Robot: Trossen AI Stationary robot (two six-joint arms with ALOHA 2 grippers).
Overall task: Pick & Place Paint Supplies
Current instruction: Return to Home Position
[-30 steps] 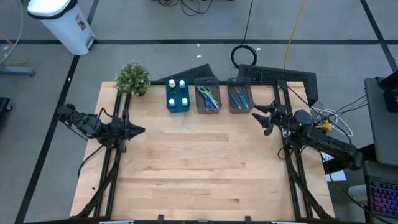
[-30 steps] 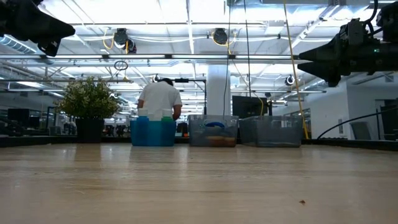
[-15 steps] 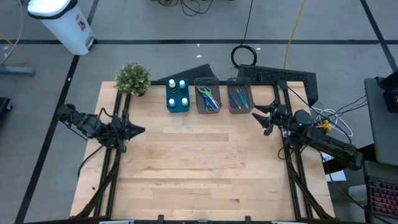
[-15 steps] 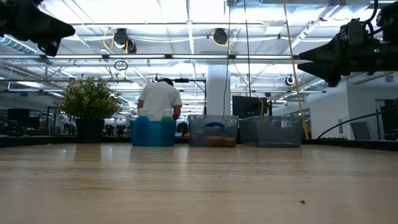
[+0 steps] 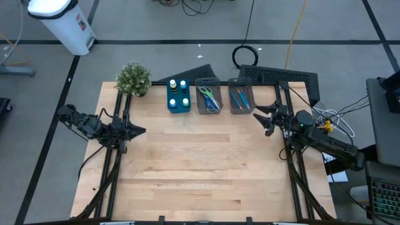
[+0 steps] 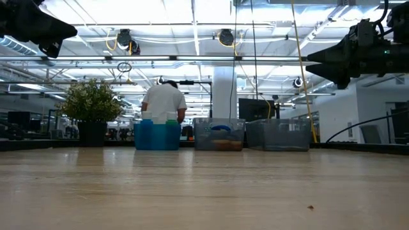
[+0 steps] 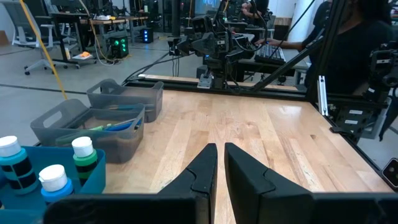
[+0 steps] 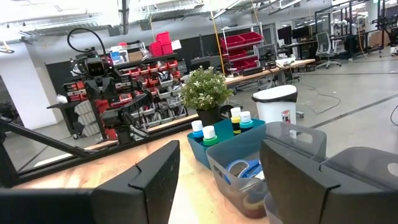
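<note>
Two grippers: both hang above the table [image 5: 187, 169] at mid-depth, one at each side edge, and neither holds anything.
Left gripper [image 5: 142, 130]: the fingers are drawn almost together, with only a thin slit between them. It points inward over the left side.
Right gripper [image 5: 261, 122]: the fingers are about half open. It points inward and slightly toward the far edge.
Near boards: no supply shows on the wood between the arms and the front edge.
Supplies: all sit in a row of bins at the far edge. The bottles [image 5: 184, 85] stand upright in the blue bin [image 5: 179, 107]. The scissors [image 5: 209, 99] lie in the middle grey bin [image 5: 199, 94]. The brushes [image 5: 239, 97] lie in the right grey bin [image 5: 250, 94].
Key relation: the bins lie ahead of both grippers, toward the far edge. The right gripper is the nearer arm, just beside the brush bin's near right corner. The left gripper is well apart from the blue bin. The brushes and scissors lie with their long axes running near to far along their bins.
Judgement: sorting looks finished, so only drawing back to rest seems to remain.
Hard to make out: the number of brushes, and the bin contents in the low view, which show only dimly through the walls. That view also cuts both grippers off at its upper corners.
Beyond: a potted plant [image 5: 133, 78] stands left of the bins, and a person [image 6: 164, 102] stands in the room behind.
</note>
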